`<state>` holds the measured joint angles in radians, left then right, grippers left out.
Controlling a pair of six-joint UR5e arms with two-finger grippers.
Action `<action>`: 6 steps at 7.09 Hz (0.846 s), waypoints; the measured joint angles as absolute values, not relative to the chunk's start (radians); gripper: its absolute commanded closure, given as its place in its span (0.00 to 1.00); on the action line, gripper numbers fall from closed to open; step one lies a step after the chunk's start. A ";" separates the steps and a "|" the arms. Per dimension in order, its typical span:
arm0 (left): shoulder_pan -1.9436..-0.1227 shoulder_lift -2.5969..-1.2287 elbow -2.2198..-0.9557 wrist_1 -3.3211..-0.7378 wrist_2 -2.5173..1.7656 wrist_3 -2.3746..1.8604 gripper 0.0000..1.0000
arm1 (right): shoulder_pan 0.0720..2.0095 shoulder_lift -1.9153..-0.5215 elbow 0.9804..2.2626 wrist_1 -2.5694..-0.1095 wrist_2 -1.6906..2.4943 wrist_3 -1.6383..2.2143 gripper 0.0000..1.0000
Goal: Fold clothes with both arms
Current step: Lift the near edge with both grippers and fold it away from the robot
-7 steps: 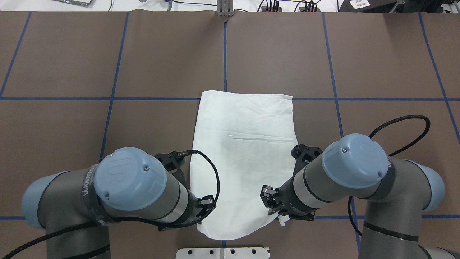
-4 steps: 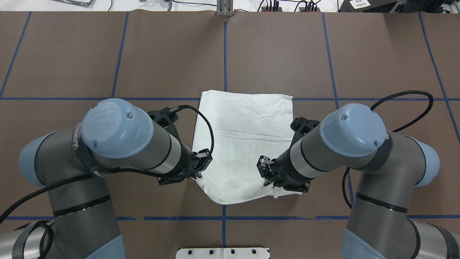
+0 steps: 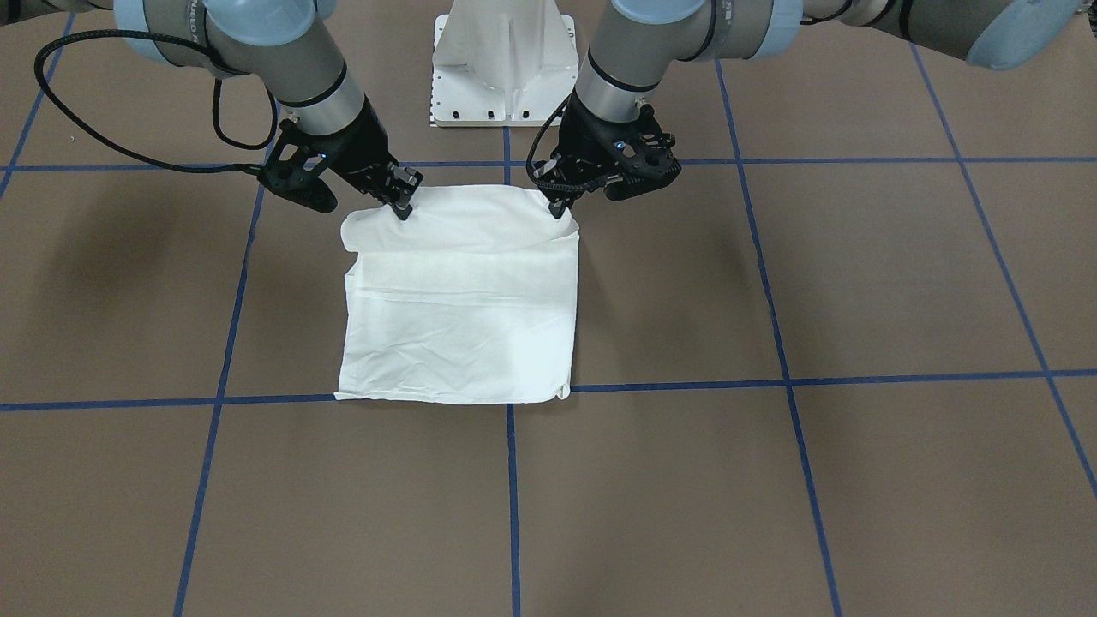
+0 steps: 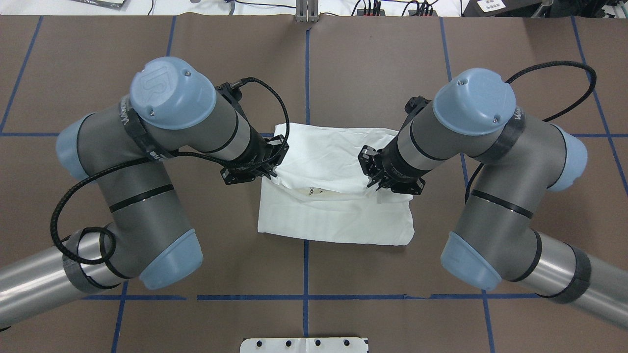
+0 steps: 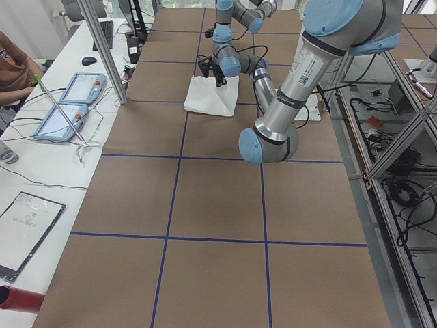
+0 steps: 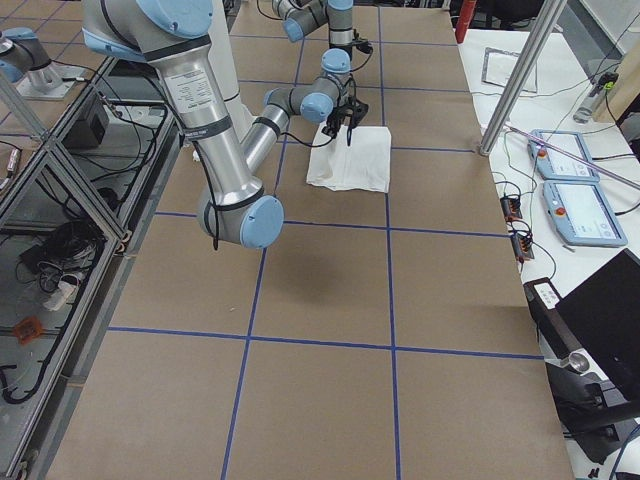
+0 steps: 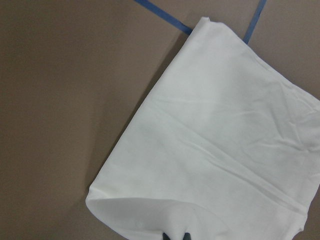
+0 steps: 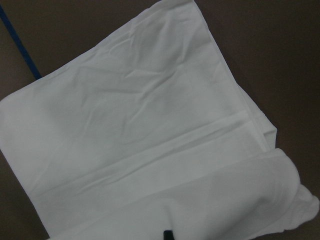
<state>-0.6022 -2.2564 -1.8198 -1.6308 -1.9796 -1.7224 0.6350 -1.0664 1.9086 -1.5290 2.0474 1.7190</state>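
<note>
Two pinches | left black gripper (image 4: 271, 172) and right black gripper (image 4: 376, 185) clamp lifted edge of white fabric T-shirt (image 4: 338, 223) | risk: uneven release skews fold, slack middle bunches

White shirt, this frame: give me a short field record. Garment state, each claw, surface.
garment: white long-sleeved T-shirt, a rough rectangle, no sleeves showing
fold state: robot-side part doubled over the rest, its edge held up off the lower layer, not yet laid flat
print: a bit of black text shows at the flap's edge
left claw: shut on one corner of the held edge
right claw: shut on the other corner
surface: brown table with blue tape grid
</note>
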 measured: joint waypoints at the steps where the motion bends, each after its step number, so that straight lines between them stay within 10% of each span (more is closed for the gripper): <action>1: -0.620 -2.277 -1.777 -1.660 -1.980 -1.722 1.00 | 0.651 -1.023 1.846 -1.528 2.047 1.716 1.00; 6: -0.678 -2.325 -1.566 -1.840 -1.977 -1.724 1.00 | 0.720 -0.900 1.625 -1.520 2.048 1.648 1.00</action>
